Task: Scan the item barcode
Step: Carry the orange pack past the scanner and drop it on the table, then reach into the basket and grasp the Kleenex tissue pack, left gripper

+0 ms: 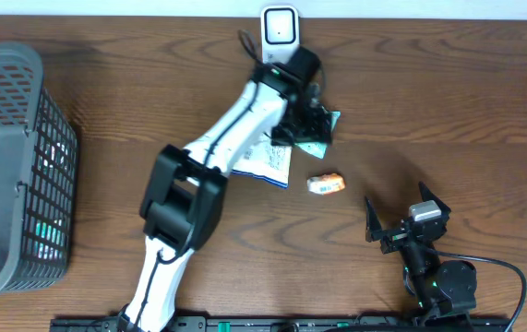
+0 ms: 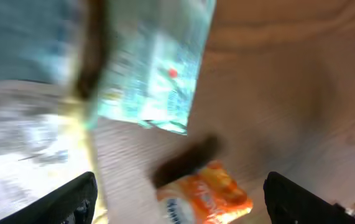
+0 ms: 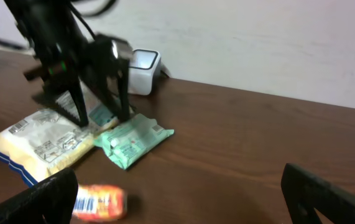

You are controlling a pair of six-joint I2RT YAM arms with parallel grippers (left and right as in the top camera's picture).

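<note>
The table (image 1: pixel 448 83) is dark brown wood grain. The teal packet (image 3: pixel 132 142) is pale green-blue with a red dot (blurred in the left wrist view); the white packet (image 3: pixel 40 146) has a blue edge and fine dark print; the orange packet (image 1: pixel 326 184) bears a white barcode label; the basket (image 1: pixel 5 60) is grey lattice.

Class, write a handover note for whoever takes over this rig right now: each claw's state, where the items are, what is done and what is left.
Left claw: open, holding nothing, just above the green packet, which lies on the table.
Right claw: open, empty, away from the items.
Items: white bag beside the green packet; orange pack nearer the right claw; scanner at the far edge.
Done: cannot tell whether anything has been scanned.
Left: pick an item and show its barcode to the scanner.
</note>
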